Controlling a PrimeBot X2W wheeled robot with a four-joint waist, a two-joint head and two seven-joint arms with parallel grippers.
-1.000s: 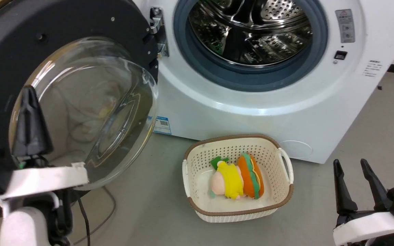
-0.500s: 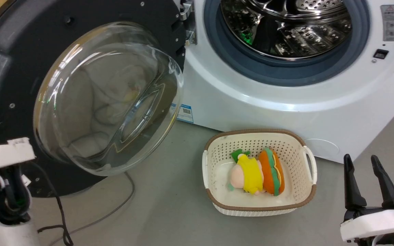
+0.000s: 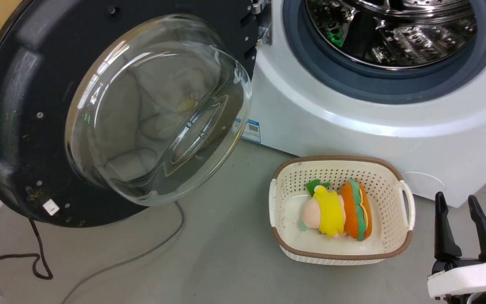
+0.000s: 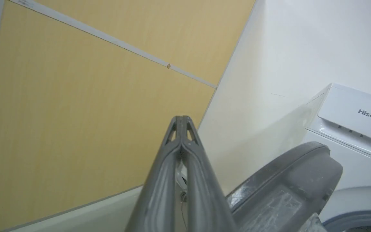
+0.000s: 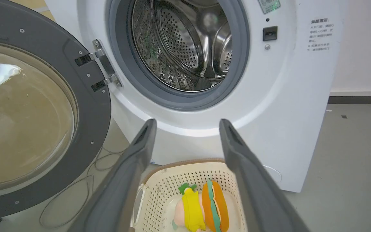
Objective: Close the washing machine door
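Over at the left of the head view, the washing machine door point(image 3: 112, 114) stands swung wide open. It is hinged at its right edge to the washing machine point(image 3: 352, 122), with its bulging glass bowl facing the camera and the steel drum mouth bare beside it. I judge the door stiff and fairly heavy, free to turn only about its hinge point(image 5: 103, 69). The glossy black rim looks slippery, and the glass is no place to press (a pinch would gain little anyway). The best purchase is likely a flat push on the back of the rim, at the edge farthest from the hinge, with a firm last press to catch the latch. In its wrist view the left tool point(image 4: 181, 122) has its fingers pressed together with nothing between them. It points up past the door's grey outer edge toward the yellow wall point(image 4: 76, 112); whether it touches the door I cannot tell. The right tool point(image 3: 456, 202) sits low at the right, fingers spread wide and empty, well apart from the door and near the cream basket point(image 3: 340, 162).
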